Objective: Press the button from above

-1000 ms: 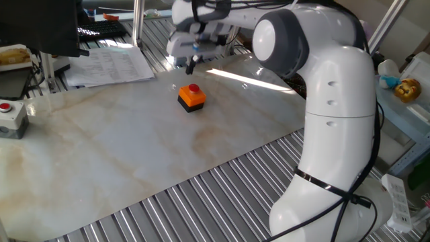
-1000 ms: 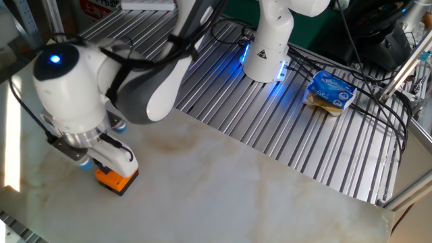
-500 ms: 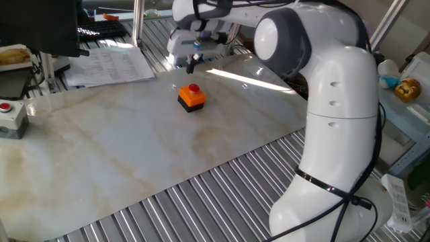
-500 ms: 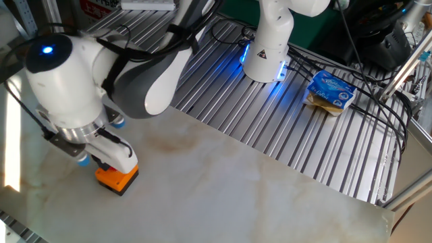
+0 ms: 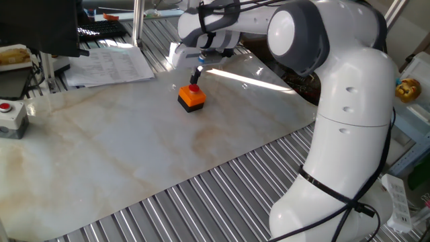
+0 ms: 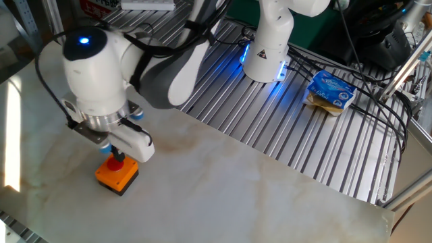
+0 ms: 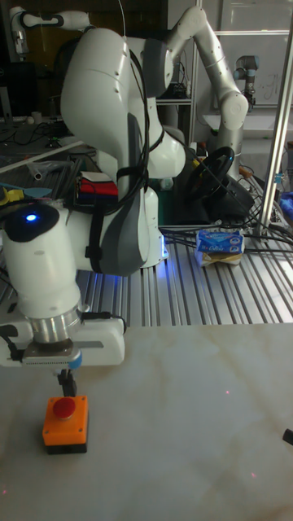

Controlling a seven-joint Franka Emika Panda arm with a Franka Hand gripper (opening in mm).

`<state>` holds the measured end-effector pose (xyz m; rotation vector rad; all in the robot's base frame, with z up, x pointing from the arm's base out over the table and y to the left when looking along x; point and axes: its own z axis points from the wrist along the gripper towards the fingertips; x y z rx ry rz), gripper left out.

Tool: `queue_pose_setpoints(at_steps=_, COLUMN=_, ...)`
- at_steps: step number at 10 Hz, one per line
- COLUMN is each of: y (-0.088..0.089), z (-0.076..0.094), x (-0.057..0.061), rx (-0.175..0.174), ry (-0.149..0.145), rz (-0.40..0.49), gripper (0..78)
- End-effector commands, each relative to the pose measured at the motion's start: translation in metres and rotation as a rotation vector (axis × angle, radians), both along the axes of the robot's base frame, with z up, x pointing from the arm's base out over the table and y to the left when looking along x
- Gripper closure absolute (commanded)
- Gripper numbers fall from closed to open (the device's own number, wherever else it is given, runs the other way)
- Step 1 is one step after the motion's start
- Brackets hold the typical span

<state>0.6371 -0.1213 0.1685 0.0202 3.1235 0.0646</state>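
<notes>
Directly above the button [image 7: 65, 409] sits the hand [image 7: 65, 386], fingertips pointing straight down and reaching the red cap or a hair short of it; contact cannot be confirmed. The fingers read as one dark stub in all views, and they are clenched. Half a second ago the hand stood behind the button, offset toward the paper sheets [image 5: 111, 65] in one fixed view, and hid the cap in the other fixed view; now the cap shows red just under the tips [image 6: 116, 162]. The lateral alignment therefore looks done, leaving only the downward press. Button and its orange box [image 5: 192, 98] have not shifted on the tabletop [image 5: 134, 154]. Well left of the button, at the tabletop edge, sits a grey-housed red switch [image 5: 8, 114], not the target.
</notes>
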Motion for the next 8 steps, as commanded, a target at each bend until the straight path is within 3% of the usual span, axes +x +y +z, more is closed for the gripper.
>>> queue_pose_setpoints(at_steps=1, y=0.0012, z=-0.0008, x=-0.0017, rx=-0.049, ry=0.048, rz=0.013, gripper=77.6)
queue_pose_setpoints(at_steps=4, y=-0.0004, z=0.0006, x=0.0004, rx=-0.011, ry=0.052, rz=-0.005, gripper=77.6)
queue_pose_setpoints(at_steps=8, y=-0.0022, z=0.0022, x=0.0028, rx=-0.02, ry=0.045, rz=-0.001, gripper=77.6)
